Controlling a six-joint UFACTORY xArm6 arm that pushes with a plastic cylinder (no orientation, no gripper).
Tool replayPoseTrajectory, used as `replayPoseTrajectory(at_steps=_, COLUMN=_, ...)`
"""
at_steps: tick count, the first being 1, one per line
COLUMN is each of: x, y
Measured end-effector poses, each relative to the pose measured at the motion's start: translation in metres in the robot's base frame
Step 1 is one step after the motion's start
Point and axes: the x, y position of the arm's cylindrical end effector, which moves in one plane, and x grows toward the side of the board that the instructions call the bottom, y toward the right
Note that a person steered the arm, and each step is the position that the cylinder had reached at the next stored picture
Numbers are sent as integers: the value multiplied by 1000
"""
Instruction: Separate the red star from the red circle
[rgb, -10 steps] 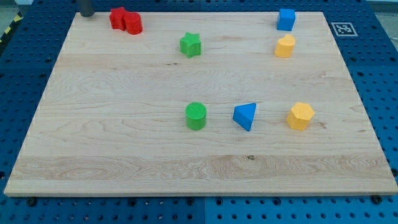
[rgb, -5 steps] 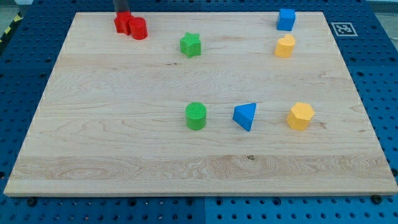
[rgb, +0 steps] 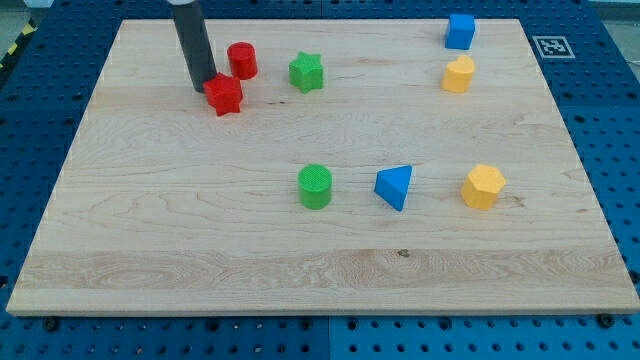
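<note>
The red star (rgb: 225, 95) lies on the wooden board in the upper left part of the view. The red circle (rgb: 242, 60) stands just above and to the right of it, a small gap between them. My tip (rgb: 203, 88) is at the star's upper left edge, touching it. The dark rod rises from there to the view's top.
A green star (rgb: 307, 72) sits right of the red circle. A blue cube (rgb: 460, 31) and a yellow block (rgb: 458, 74) are at the upper right. A green circle (rgb: 315, 186), a blue triangle (rgb: 394, 186) and a yellow hexagon (rgb: 483, 186) line up mid-board.
My tip came in from the board's top left edge and moved down and right. The red pair shifted right and down; the star and circle have parted.
</note>
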Motion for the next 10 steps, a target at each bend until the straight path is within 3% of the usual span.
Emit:
replayPoseTrajectory(at_steps=2, x=26, y=24)
replayPoseTrajectory(at_steps=5, x=31, y=82)
replayPoseTrajectory(at_steps=6, x=34, y=88)
replayPoseTrajectory(at_steps=8, x=59, y=33)
replayPoseTrajectory(at_steps=10, x=64, y=81)
